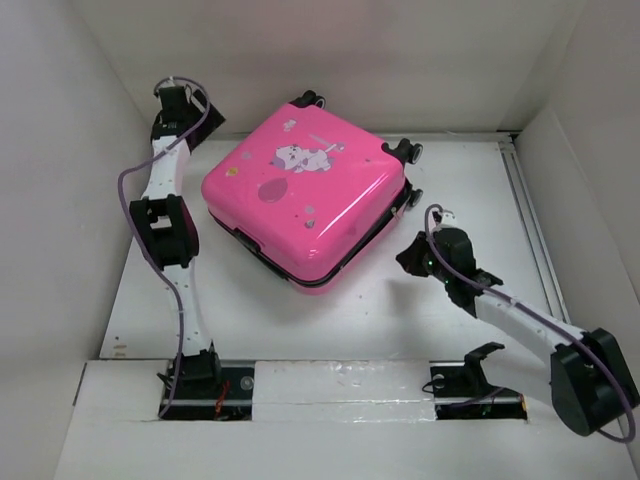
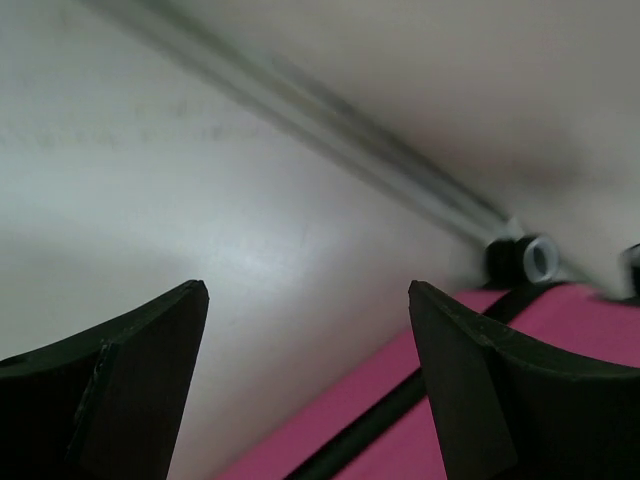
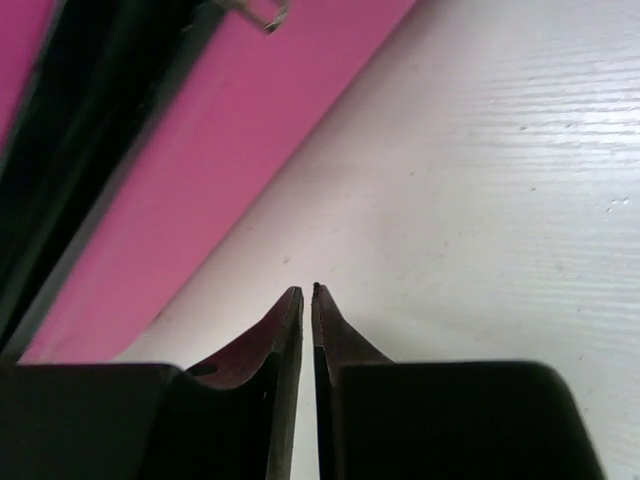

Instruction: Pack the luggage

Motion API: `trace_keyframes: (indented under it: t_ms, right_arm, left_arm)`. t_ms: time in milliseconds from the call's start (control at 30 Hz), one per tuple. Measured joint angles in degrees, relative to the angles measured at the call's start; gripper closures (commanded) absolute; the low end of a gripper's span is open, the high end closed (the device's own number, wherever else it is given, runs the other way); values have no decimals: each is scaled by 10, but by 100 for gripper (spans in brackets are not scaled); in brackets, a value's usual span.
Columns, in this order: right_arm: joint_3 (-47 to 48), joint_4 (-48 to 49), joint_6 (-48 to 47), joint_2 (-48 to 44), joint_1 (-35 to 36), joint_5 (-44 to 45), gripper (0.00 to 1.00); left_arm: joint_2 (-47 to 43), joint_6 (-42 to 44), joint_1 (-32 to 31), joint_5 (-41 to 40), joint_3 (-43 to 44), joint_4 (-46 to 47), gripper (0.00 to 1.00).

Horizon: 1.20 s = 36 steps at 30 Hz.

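The hot-pink hard-shell luggage (image 1: 305, 190) lies flat and closed on the white table, lid up with a cartoon animal and balloon print, wheels toward the back right. My left gripper (image 1: 198, 112) is open and empty at the luggage's back left corner; its wrist view shows the pink shell (image 2: 560, 330) with the black zipper trim and a wheel (image 2: 525, 258) between and past its fingers. My right gripper (image 1: 408, 258) is shut and empty, just right of the luggage's near right side; its wrist view shows the pink shell (image 3: 200, 170), the black zipper seam and a metal zipper pull (image 3: 262, 12).
White walls close in the table on the left, back and right. A metal rail (image 1: 530, 220) runs along the right side. The arm bases (image 1: 200, 375) sit on the near edge.
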Motion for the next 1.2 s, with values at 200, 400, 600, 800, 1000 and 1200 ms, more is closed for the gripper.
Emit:
trace_keyframes:
  t_ms: [200,400,600,800,1000,1200]
  right_arm:
    - [50,66,-7,143,-33,-19,85]
    - [156,128,-34,295,-61,-88,90]
    - [208,138,-48,372,-113,-143,90]
    - [266,157,-44,409,-153,-177,90]
    - [283,159,-40,412,-157,-168,90]
    - [234,154,-18,346,-148,-165,82]
  left_arm:
    - [84,18,0,113,-20,-53,26]
    - [-17,-28,-6,144,-274,115,27]
    - [-210,-131,19,93,-589,289,28]
    - [-326,-184,8,86,-775,391,28]
    - [-384,-197,-6,66,-793,368,15]
    - [-414,-180,-24,30,-612,279,9]
